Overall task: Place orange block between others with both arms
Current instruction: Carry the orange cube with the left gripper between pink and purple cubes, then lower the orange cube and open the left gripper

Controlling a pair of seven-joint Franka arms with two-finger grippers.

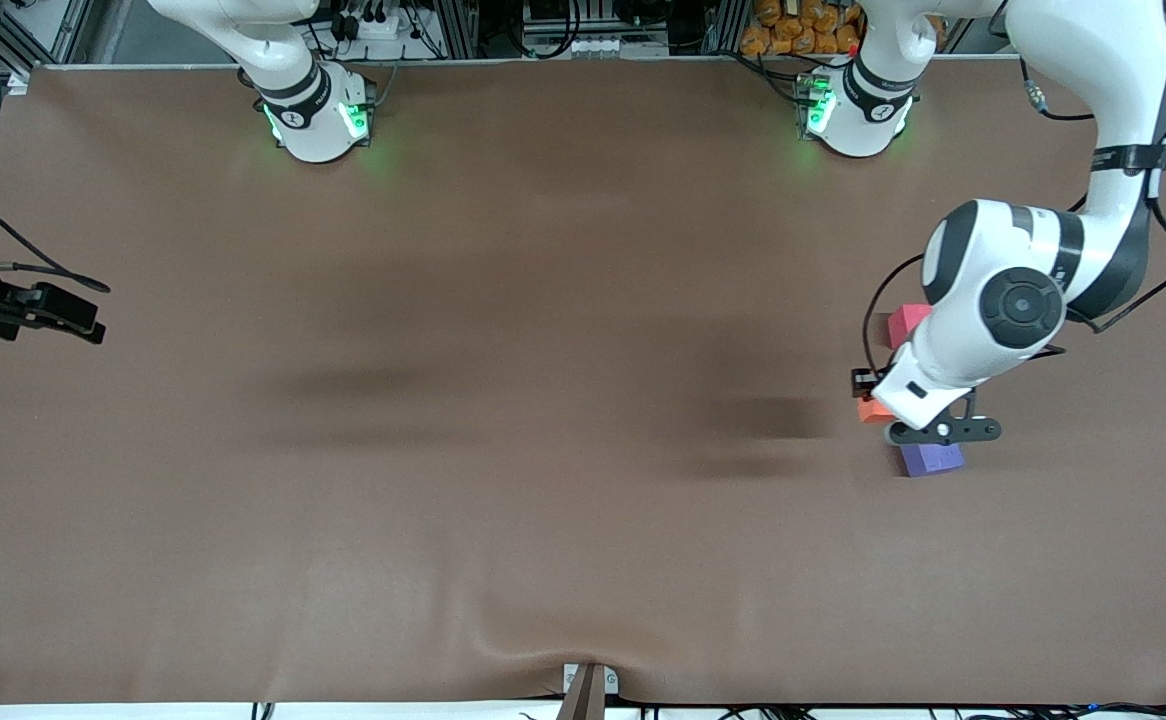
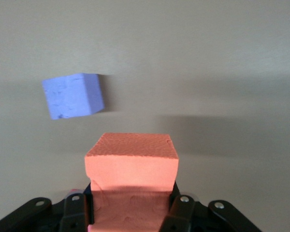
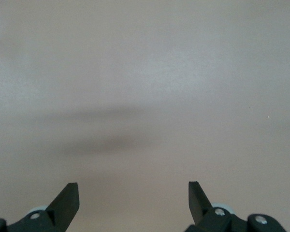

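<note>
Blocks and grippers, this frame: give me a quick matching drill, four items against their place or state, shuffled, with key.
Column one:
1. orange block
2. purple-blue block
3. pinkish-red block
4. right gripper

Column two:
A. open, holding nothing, waiting over bare table at the right arm's end
B. clamped in the left gripper, above the table
C. on the table, nearest of the three blocks to the front camera
D. on the table, farthest of the three blocks from the front camera

Pairs: 1-B, 2-C, 3-D, 4-A
</note>
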